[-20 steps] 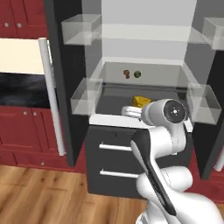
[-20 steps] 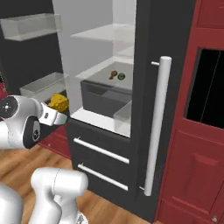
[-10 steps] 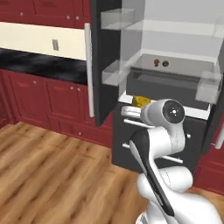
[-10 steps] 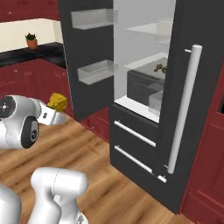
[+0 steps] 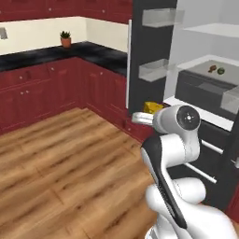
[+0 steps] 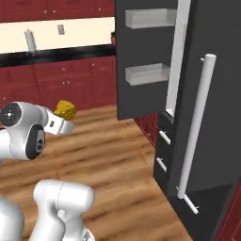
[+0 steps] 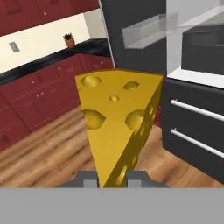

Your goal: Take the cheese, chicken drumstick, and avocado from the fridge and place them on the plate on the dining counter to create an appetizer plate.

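Cheese (image 7: 118,127): yellow-orange wedge with holes, held point-down between the fingers (image 7: 135,178), which are closed on its narrow lower end. Broad face toward the hand camera. In the left base view the cheese (image 5: 152,107) sits just beyond the white wrist, in front of the open fridge (image 5: 154,42); in the right base view the cheese (image 6: 64,111) is at the tip of the gripper (image 6: 63,120), out over the wooden floor (image 6: 117,155), apart from the fridge (image 6: 216,94).

Fridge: dark grey, door swung open. Two clear door bins (image 6: 148,74), one above the other; contents cannot be made out, they look see-through. Pale interior with glass shelves. On top of an inner dark drawer (image 5: 205,88) lie two small items side by side: a brownish one, likely the chicken drumstick (image 5: 212,69), and a dark green ball, the avocado (image 5: 221,71). Too small to tell whether they touch. Long white bar handle (image 6: 195,127) on the other open door, upright. Two lower drawers with white handles (image 7: 197,127).

Beyond: red cabinets under a black worktop (image 5: 51,52) along the wall, a small potted plant (image 5: 66,39) on it near the corner.
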Robot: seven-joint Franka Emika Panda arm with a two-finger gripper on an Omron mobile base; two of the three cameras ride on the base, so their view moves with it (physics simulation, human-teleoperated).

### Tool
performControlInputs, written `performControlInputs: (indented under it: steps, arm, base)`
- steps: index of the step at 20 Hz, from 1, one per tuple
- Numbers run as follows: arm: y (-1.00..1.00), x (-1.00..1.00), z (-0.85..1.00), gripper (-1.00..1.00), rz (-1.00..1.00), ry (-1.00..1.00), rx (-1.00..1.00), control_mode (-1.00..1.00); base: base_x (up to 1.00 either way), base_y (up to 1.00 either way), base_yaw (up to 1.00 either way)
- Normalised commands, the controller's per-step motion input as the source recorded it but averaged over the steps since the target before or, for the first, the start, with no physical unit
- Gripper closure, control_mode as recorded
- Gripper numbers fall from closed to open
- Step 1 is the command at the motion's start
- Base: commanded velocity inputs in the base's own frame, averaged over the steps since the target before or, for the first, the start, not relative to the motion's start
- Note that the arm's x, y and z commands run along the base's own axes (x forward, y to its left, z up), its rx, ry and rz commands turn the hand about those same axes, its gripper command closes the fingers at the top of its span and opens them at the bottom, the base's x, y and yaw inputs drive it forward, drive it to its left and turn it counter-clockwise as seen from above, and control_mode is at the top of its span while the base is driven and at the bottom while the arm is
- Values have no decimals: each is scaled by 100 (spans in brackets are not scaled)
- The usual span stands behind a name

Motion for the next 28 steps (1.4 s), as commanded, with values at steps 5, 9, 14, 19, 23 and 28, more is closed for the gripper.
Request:
performControlInputs:
  steps: [5, 9, 14, 19, 23, 28]
  arm:
    - [0, 0, 0, 100, 0, 0, 0, 100]
    - [0, 0, 0, 100, 0, 0, 0, 100]
    - [0, 0, 0, 100, 0, 0, 0, 100]
    - [0, 0, 0, 100, 0, 0, 0, 100]
    - [0, 0, 0, 100, 0, 0, 0, 100]
    - [0, 0, 0, 100, 0, 0, 0, 100]
  base:
    - [-65, -41, 67]
    - [-98, 0, 49]
    - [-100, 0, 44]
    - [-100, 8, 38]
    - [-99, 23, 34]
    - [-100, 12, 33]
